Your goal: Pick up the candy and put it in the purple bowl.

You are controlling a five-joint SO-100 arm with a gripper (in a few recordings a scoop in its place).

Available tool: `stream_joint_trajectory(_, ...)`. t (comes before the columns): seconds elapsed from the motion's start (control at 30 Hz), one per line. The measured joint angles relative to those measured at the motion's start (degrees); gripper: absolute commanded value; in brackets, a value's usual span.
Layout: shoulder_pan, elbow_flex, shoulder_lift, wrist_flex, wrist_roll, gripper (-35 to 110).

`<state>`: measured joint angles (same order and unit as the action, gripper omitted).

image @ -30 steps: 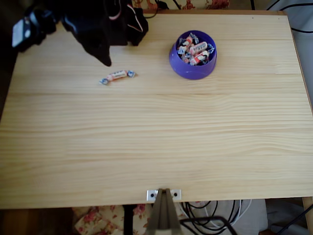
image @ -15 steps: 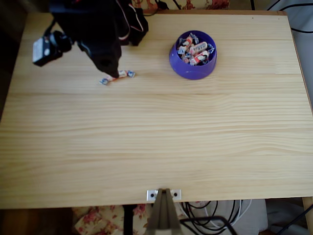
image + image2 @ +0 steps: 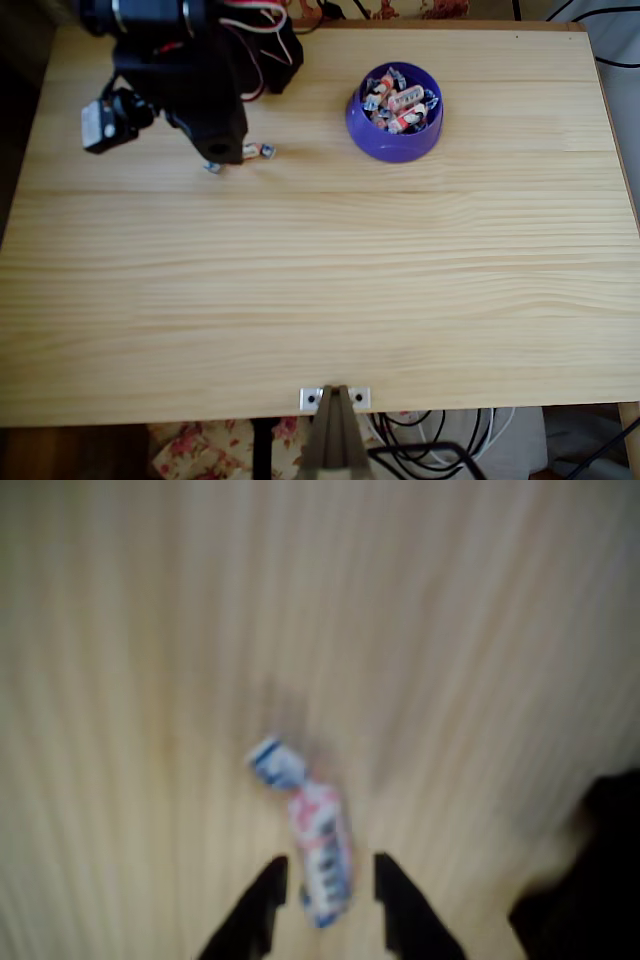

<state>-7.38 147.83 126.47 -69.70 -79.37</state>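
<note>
white wrapper with red bands: the candy (image 3: 318,855) lies flat on the table (image 3: 330,280) near the far left corner, well apart from the purple bowl (image 3: 394,113), which sits toward the far edge right of centre and already has several sweets in it. gripper (image 3: 328,892) is spread, one tip either side of the candy's near end, not clamped on it. wrist view is blurred, so contact is unclear.

risks, as i read it: the grip is off-centre, toward one twisted end, so closing there could pinch only wrapper and let it slip out or swing on the lift. tips scraping the wood could flick it away.

the arm (image 3: 190,70) reaches in from the far left corner, pitched steeply down over the candy.
</note>
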Motion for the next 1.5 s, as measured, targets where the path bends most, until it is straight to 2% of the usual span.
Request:
stream_joint_trajectory(0.43,-2.02,0.7,-5.45,5.8,1.32,13)
stream_joint_trajectory(0.53,-3.52,-0.18,-7.65,5.98,2.11,9)
stream_joint_trajectory(0.63,-4.22,-1.41,-9.84,5.98,2.29,-1)
stream_joint_trajectory(0.7,-4.13,-1.58,-10.37,5.98,2.99,-1)
stream_joint_trajectory(1.0,-4.13,0.88,-3.78,6.33,7.03,-1)
stream_joint_trajectory(1.2,-5.1,0.26,9.14,2.81,12.66,-1)
stream_joint_trajectory(1.5,0.26,-15.47,14.15,-8.17,20.48,-1)
